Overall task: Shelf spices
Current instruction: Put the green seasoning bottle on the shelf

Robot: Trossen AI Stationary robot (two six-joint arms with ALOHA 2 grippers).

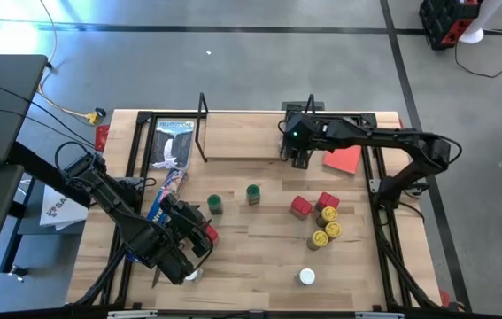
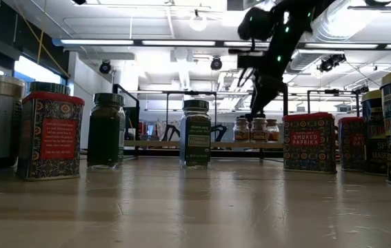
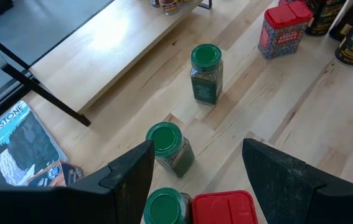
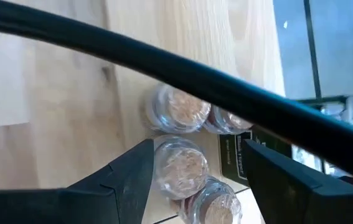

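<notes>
The shelf [image 1: 242,137] is a light-wood board at the table's far side, with black wire uprights. Four small jars with tan lids [image 4: 179,165] stand on its right end [image 2: 254,129]. My right gripper [image 1: 297,152] hangs open just above them, its fingers to either side of one jar [image 4: 192,163]. My left gripper [image 1: 193,246] hovers open at the near left, above a green-lidded jar [image 3: 164,208] and a red tin [image 3: 226,208]. Two more green-lidded jars [image 1: 214,205] [image 1: 253,194] stand upright on the table's middle.
A cluster of red tins [image 1: 300,206] and yellow-lidded jars [image 1: 330,230] stands right of centre, with a white-lidded jar [image 1: 306,277] near the front. A blue box [image 1: 164,202] and a picture book [image 1: 175,142] lie at the left. A red sheet [image 1: 343,159] lies beside the shelf.
</notes>
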